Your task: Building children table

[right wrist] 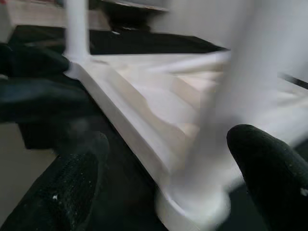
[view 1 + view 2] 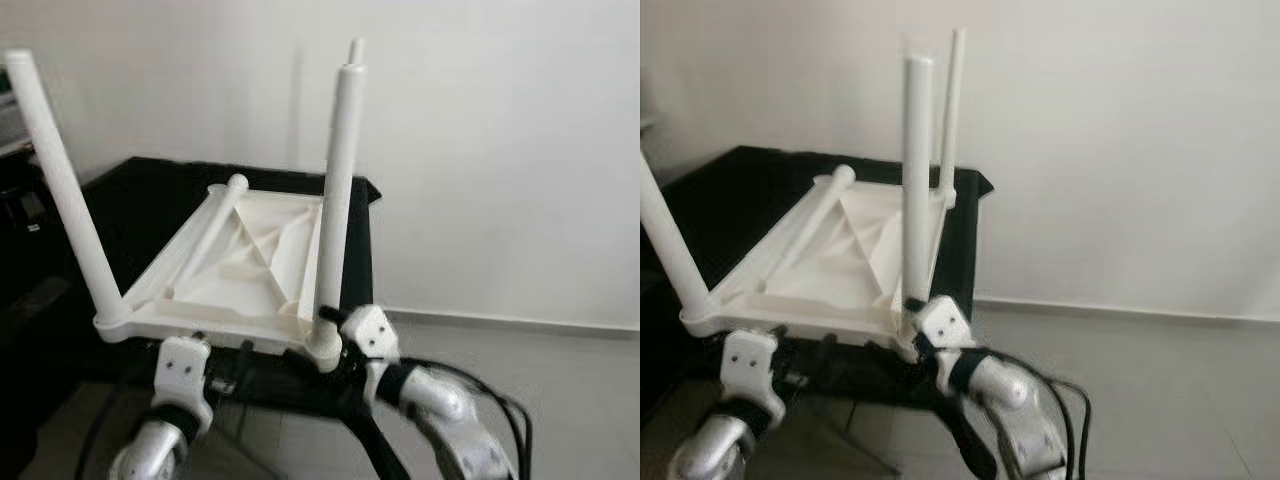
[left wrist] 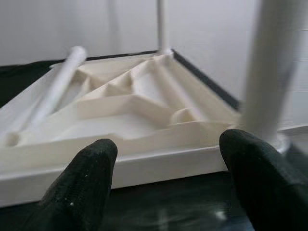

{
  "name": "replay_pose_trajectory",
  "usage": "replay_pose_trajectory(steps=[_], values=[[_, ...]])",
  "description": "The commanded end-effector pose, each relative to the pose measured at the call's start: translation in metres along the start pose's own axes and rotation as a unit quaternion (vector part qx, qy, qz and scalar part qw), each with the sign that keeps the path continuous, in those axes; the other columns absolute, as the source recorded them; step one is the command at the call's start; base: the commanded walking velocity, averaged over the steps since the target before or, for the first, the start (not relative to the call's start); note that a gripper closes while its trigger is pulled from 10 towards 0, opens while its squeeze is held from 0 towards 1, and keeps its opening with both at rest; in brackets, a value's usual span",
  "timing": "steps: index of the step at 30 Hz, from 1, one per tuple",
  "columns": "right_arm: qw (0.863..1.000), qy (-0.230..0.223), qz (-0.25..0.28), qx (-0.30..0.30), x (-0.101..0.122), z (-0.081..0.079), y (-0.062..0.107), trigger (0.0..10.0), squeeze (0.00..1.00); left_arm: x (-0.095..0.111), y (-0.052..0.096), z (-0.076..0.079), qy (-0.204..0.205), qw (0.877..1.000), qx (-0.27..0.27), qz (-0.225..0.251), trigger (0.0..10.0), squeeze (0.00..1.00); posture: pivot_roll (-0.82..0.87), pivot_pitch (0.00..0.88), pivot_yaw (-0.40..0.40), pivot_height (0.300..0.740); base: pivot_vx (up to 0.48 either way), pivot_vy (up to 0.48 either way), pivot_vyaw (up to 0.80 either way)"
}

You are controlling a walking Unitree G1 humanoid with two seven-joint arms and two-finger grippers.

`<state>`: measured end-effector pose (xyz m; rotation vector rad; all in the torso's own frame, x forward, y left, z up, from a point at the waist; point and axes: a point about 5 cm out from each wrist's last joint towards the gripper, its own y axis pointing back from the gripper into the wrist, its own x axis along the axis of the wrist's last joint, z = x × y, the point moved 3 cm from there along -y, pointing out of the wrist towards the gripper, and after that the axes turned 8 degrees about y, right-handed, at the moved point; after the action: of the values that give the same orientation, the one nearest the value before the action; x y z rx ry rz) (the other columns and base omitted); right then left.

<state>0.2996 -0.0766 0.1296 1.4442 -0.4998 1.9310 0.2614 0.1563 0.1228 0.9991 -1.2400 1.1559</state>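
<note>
The white children's table top lies upside down on a black table. Upright legs stand in its near-left corner, near-right corner and far-right corner. A fourth leg lies loose across the ribbed underside. My left gripper is open, facing the top's near edge just short of it. My right gripper is open too, with its fingers on either side of the base of the near-right leg, apart from it.
A white wall rises close behind the black table. Grey floor spreads to the right. Dark clutter sits at the far left. Black cables hang by my right arm.
</note>
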Motion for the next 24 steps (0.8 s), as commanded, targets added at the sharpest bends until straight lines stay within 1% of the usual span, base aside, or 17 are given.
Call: replay_pose_trajectory(steps=[1, 3, 11, 13, 16, 18, 20, 24], values=[[1.000, -0.016, 0.007, 0.008, 0.001, -0.002, 0.000, 10.0, 0.00, -0.003, 0.002, -0.006, -0.003, 1.000, 0.010, -0.010, 10.0, 0.00, -0.04, 0.000, -0.043, 0.740, 0.000, -0.480, 0.00], [1.000, -0.021, 0.011, 0.017, 0.001, -0.003, 0.001, 10.0, 0.00, -0.003, 0.001, -0.006, -0.003, 1.000, 0.010, -0.009, 10.0, 0.00, -0.04, 0.000, -0.043, 0.740, 0.000, -0.480, 0.00], [1.000, -0.020, 0.016, 0.013, 0.002, -0.002, 0.001, 10.0, 0.00, -0.002, 0.001, -0.006, -0.005, 1.000, 0.009, -0.009, 10.0, 0.00, -0.04, 0.000, -0.042, 0.740, 0.000, -0.480, 0.00], [0.999, -0.025, 0.019, -0.005, 0.002, 0.003, 0.003, 10.0, 0.00, -0.002, 0.001, -0.005, -0.006, 1.000, 0.009, -0.008, 10.0, 0.00, -0.04, 0.000, -0.045, 0.740, 0.000, -0.480, 0.00], [0.999, -0.029, 0.019, -0.013, 0.002, 0.005, 0.003, 10.0, 0.00, -0.001, 0.001, -0.005, -0.006, 1.000, 0.009, -0.008, 10.0, 0.00, -0.04, 0.000, -0.045, 0.740, 0.000, -0.480, 0.00], [0.998, -0.043, 0.019, -0.035, 0.001, 0.012, 0.003, 10.0, 0.00, 0.000, 0.000, -0.004, -0.007, 1.000, 0.008, -0.007, 10.0, 0.00, -0.04, 0.000, -0.058, 0.740, 0.000, -0.476, 0.00], [0.998, -0.043, 0.019, -0.035, 0.001, 0.012, 0.003, 10.0, 0.00, 0.000, 0.000, -0.004, -0.007, 1.000, 0.008, -0.007, 10.0, 0.00, -0.04, 0.000, -0.058, 0.740, 0.000, -0.472, 0.00], [0.997, -0.053, 0.016, -0.058, 0.000, 0.019, 0.004, 10.0, 0.00, 0.001, -0.002, -0.002, -0.005, 1.000, 0.007, -0.004, 10.0, 0.00, -0.06, 0.000, -0.058, 0.740, 0.000, -0.472, 0.00]])
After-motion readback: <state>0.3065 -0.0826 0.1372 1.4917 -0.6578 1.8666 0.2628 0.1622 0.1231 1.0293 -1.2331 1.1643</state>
